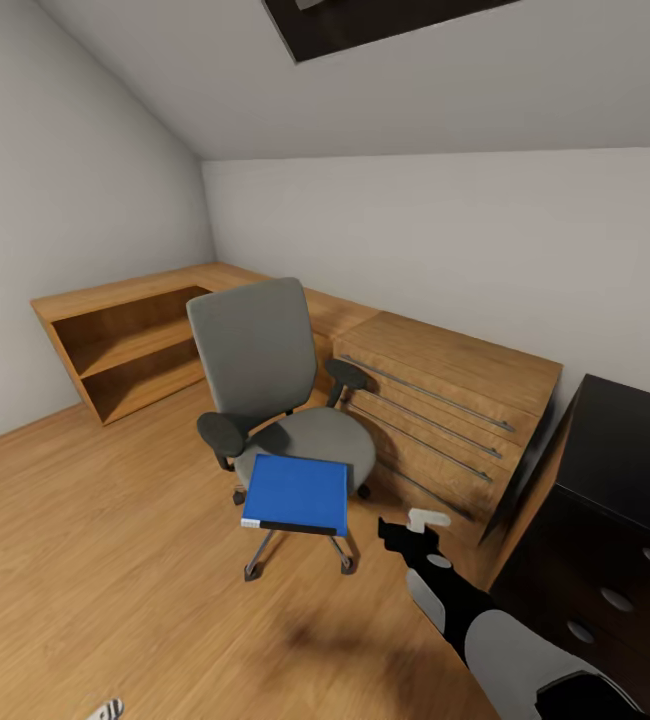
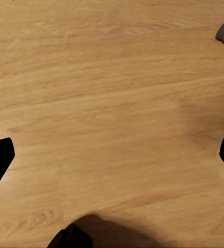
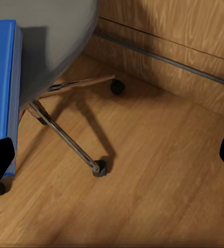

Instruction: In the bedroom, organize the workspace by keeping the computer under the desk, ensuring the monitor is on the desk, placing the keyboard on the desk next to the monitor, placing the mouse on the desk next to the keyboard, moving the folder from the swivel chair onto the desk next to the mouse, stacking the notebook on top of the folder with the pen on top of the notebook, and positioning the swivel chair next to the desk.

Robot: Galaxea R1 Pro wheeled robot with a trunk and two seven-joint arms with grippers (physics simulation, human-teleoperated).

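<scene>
Head view: the blue folder lies on my chair's seat, at its six o'clock edge. My right pincer hangs near it, at three o'clock, spread wide. My left pincer is wide too.

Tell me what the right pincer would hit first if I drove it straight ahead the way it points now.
Probably the wood floor. The right pincer aims down at bare boards beside the chair's chrome leg, with the blue folder off to one side. Depth is hard to judge, so the caster could be clipped.
</scene>
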